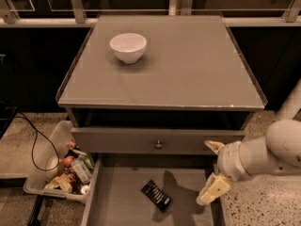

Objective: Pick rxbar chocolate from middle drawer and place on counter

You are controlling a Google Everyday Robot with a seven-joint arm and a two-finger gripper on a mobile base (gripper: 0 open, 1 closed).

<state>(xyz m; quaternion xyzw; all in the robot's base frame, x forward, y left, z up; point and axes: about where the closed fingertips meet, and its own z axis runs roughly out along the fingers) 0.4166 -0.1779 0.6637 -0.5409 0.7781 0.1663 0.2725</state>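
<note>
The rxbar chocolate [156, 195], a small flat black bar with white lettering, lies tilted on the floor of the open middle drawer [120, 206] near its centre. My gripper [210, 169] is open at the drawer's right side, to the right of the bar and a little above the drawer floor, not touching it. One finger [214, 146] points up by the drawer front and the other [211, 190] hangs over the drawer's right edge. The grey counter [188, 65] is above, with a white bowl [128, 47] on its back left.
A closed grey drawer front with a round knob [158, 144] sits just above the open drawer. A clear plastic bin [63, 166] of packets and bottles stands on the floor at the left, with a black cable [35, 140] beside it. Speckled floor lies at the right.
</note>
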